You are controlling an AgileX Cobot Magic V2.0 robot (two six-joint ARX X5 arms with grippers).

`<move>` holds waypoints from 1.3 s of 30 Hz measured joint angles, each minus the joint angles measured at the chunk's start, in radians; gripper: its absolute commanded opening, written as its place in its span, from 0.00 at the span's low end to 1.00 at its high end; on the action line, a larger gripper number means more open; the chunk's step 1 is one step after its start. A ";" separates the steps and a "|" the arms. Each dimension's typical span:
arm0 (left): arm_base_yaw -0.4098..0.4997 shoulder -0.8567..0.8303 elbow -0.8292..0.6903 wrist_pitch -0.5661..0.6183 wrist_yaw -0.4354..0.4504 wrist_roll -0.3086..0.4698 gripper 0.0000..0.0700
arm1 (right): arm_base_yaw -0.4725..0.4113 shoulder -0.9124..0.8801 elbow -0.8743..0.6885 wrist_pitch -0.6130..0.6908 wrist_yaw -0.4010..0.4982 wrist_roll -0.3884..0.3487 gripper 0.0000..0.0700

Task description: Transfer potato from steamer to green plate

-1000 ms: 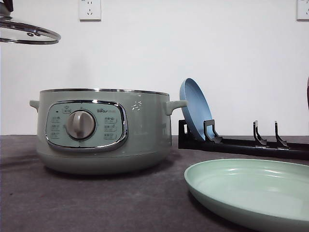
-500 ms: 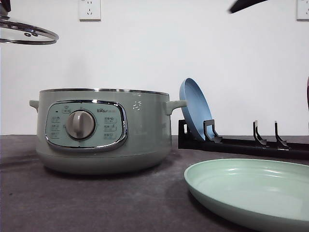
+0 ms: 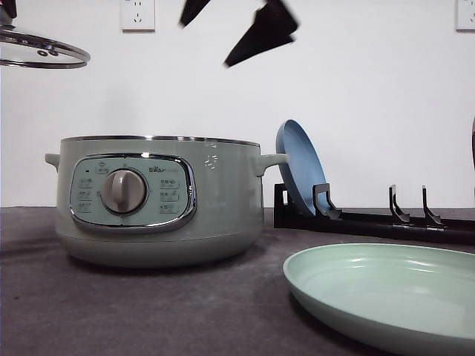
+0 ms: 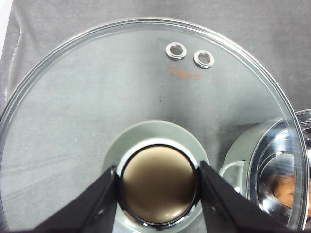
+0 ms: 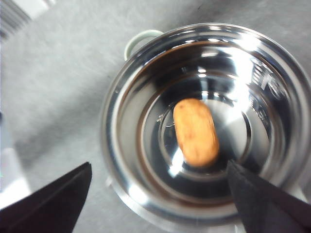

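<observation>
The potato (image 5: pixel 195 131) lies in the open steamer (image 3: pixel 156 200). The right tool (image 3: pixel 230 26) hangs above it, fingers apart, while the left tool (image 4: pixel 158 182) is clamped on the glass lid's (image 4: pixel 97 87) knob (image 4: pixel 158 183).

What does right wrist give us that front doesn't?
Right wrist alone: the potato lying in the steamer's shiny bowl, seen from above between wide-open jaws. Front alone: the green plate, empty, the blue plate in the rack, and the raised lid. Both: the steamer, lid off, and the right gripper above it.
</observation>
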 measured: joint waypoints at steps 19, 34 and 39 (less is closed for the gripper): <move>0.000 0.000 0.000 0.001 0.000 0.000 0.00 | 0.108 0.359 0.194 -0.011 0.185 -0.177 0.80; 0.000 0.000 0.000 0.001 0.000 0.000 0.00 | 0.097 0.416 0.195 0.060 0.195 -0.198 0.80; 0.001 0.000 0.000 0.001 0.000 0.000 0.00 | 0.093 0.452 0.195 0.061 0.190 -0.198 0.80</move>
